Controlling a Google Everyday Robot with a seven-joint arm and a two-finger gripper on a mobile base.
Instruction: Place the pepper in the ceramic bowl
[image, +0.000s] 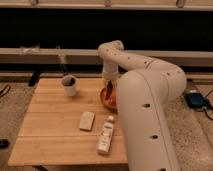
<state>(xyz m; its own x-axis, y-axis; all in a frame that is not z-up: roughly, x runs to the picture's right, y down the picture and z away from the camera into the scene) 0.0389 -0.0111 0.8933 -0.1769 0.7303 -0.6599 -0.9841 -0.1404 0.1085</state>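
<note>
The gripper (109, 90) hangs at the end of the white arm (145, 95), lowered over the ceramic bowl (106, 99) at the right side of the wooden table (50, 130). Whether it is clamped or spread cannot be told from this view, because the arm's bulk and the bowl crowd around it. A small dark red shape at the gripper's tip, directly over the bowl's orange inside, appears to be the pepper (109, 93); whether it is gripped or already lying in the bowl cannot be told.

There is one ceramic bowl, directly beneath the gripper and partly hidden on its right by the arm. One pepper is seen. One white cup (69, 85) with dark contents stands to the left of the gripper, well apart from it, on the far part of the table. One pale tan block (86, 120) lies flat nearer the camera and to the gripper's left. One white bottle (105, 135) lies on its side just beside the block, below the gripper and nearer the table's front edge. One table carries all of these things.
</note>
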